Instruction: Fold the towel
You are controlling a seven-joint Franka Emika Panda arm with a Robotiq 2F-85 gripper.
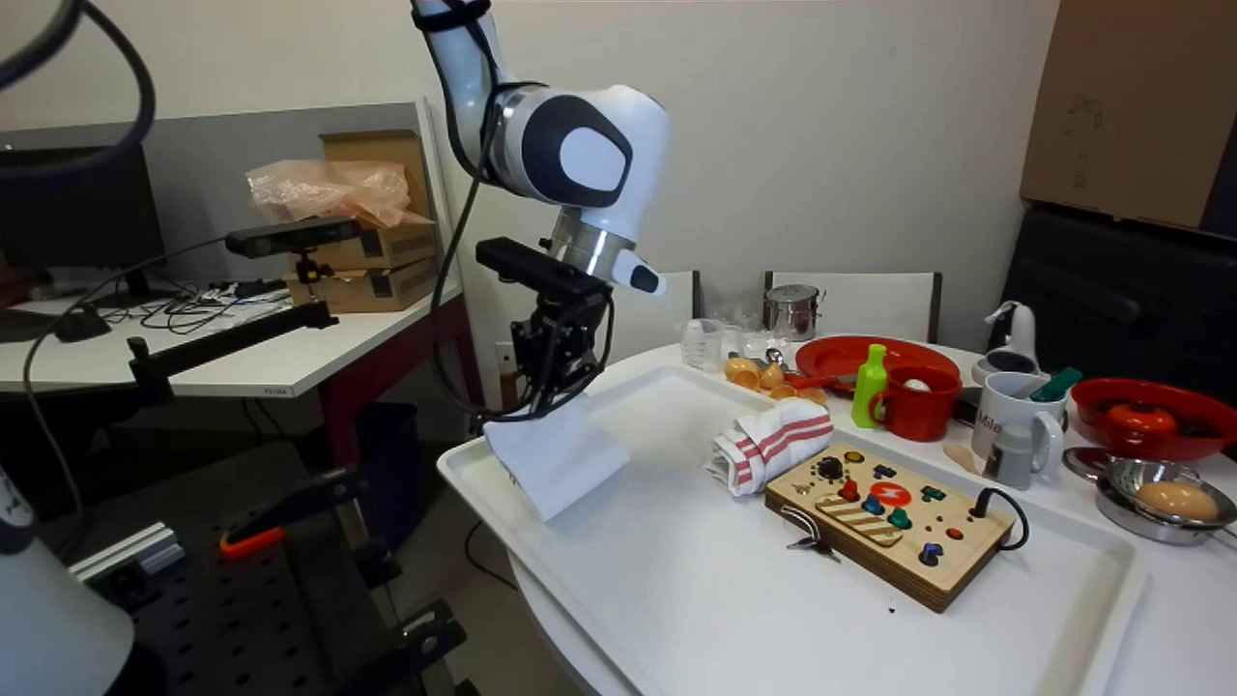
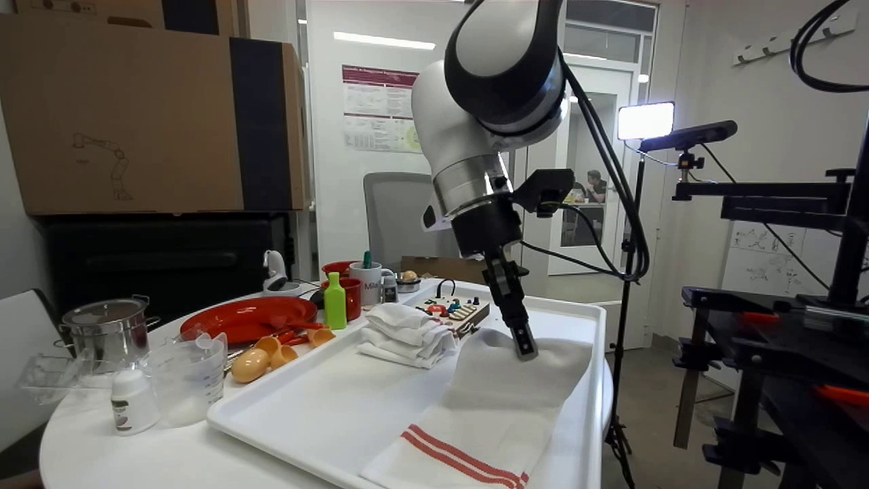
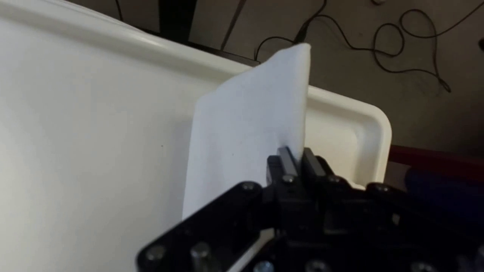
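While its fingers [image 3: 287,162] pinch one edge, the black two-fingered claw [image 3: 297,153] holds a white cloth towel [image 3: 242,132] over one end of a white rectangular tray [image 1: 667,570]; that towel's red stripes [image 2: 461,452] show only in an exterior view. Second of two, a folded red-striped cloth [image 1: 785,440] lies on the tray, just beside one wooden control box [image 1: 913,532]. Past the rim, one lime-green bottle [image 1: 870,389] and one red mug [image 1: 921,411] stand on the white bench [image 2: 170,462]. Farther off, one glowing rectangular lamp [image 2: 646,121] appears only in an exterior view.
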